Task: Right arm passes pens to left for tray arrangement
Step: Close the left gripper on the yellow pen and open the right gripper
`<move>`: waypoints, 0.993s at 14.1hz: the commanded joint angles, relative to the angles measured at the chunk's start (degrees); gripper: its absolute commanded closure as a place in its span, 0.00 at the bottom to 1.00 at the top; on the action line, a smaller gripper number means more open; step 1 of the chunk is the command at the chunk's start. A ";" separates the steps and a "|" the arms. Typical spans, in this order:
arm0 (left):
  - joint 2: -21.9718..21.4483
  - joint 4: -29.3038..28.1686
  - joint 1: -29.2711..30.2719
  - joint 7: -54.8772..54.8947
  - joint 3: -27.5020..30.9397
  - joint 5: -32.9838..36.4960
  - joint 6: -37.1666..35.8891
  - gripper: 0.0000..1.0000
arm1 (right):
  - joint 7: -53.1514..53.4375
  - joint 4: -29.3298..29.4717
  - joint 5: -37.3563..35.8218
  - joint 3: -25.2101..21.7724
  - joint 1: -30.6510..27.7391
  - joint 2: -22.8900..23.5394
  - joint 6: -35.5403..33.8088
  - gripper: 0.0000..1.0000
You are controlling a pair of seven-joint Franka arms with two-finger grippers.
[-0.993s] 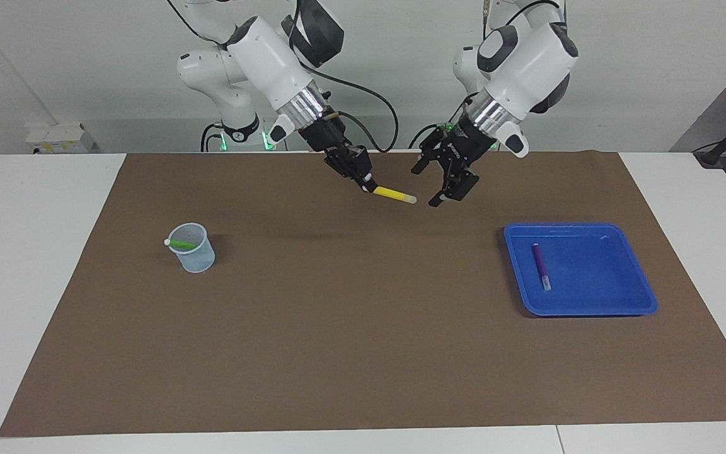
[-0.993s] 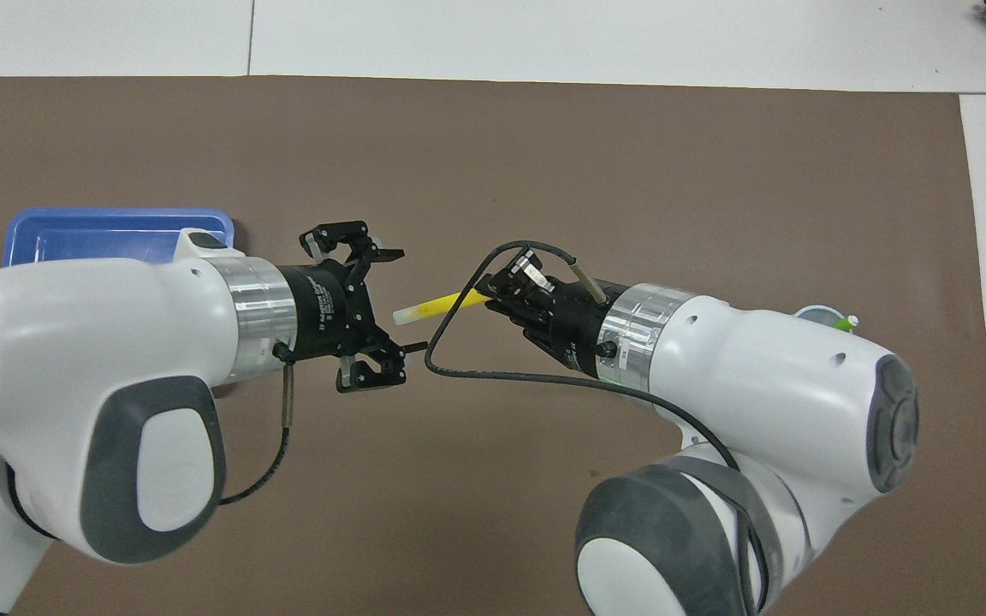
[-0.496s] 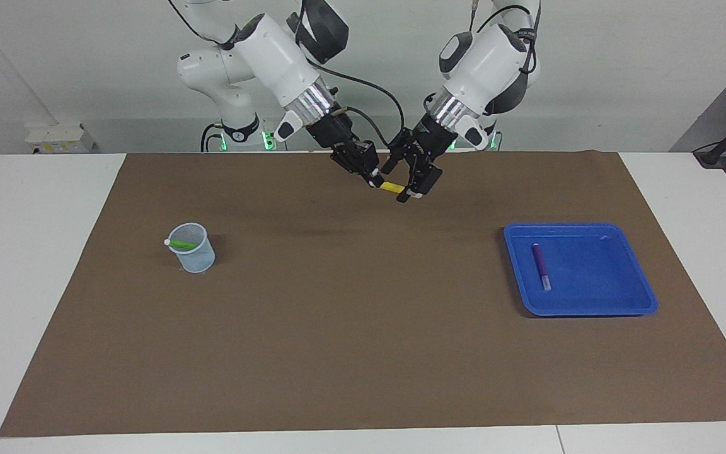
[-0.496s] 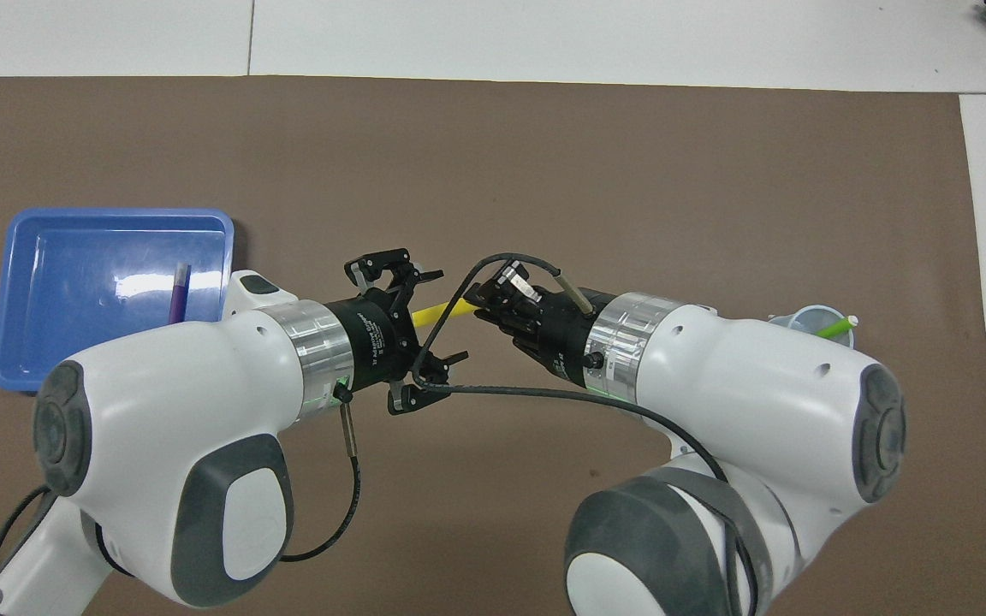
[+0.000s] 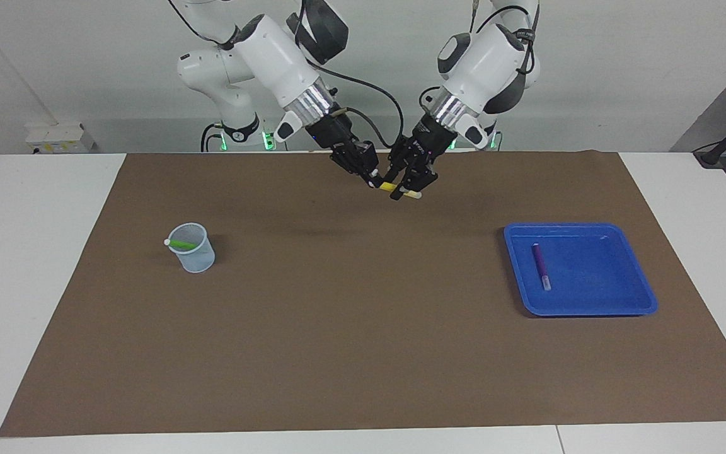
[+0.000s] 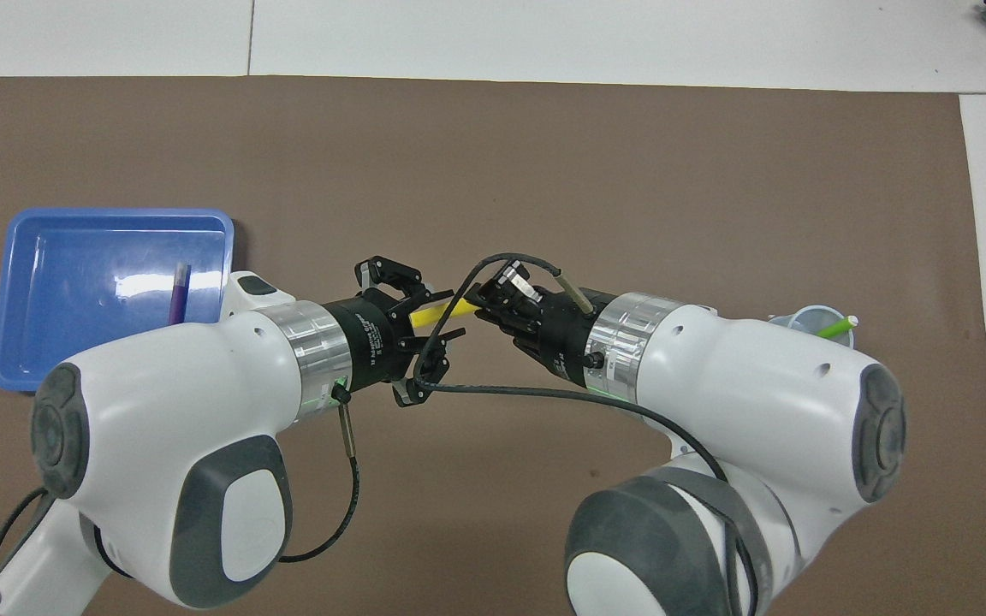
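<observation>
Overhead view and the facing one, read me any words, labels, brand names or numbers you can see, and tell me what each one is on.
No text can be read in either view.
Left gripper: small white lettering on its black body, too small to read.
Yellow pen, green pen, purple pen: no print can be made out.
Blue tray and cup: no label visible.

You have three slim marker pens: one yellow pen [image 5: 391, 187] between the grippers, one purple pen [image 5: 541, 266] and one green pen [image 5: 181, 243]. You have one shallow bright blue plastic tray [image 5: 629, 272], one small translucent pale-blue cup [image 5: 198, 257], one brown table mat [image 5: 338, 328], and two white jointed arms.
</observation>
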 commanded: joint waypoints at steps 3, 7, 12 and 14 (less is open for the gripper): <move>-1.82 -2.01 -0.85 0.20 0.45 -0.48 0.52 1.00 | -0.68 -1.39 1.70 -0.03 -0.18 -1.39 0.23 1.00; -1.91 -1.92 -0.85 1.87 0.45 -0.48 -0.79 1.00 | -0.59 -1.21 1.70 -0.03 -0.27 -1.39 -0.38 1.00; -2.26 -2.01 -0.50 5.29 0.45 -0.48 -1.85 1.00 | -0.76 -0.86 1.61 -0.03 -0.44 -1.30 -0.65 0.03; -2.52 -1.83 0.03 10.03 1.06 -0.57 -5.78 1.00 | -4.69 -0.77 0.56 -0.38 -0.79 -1.39 -2.92 0.00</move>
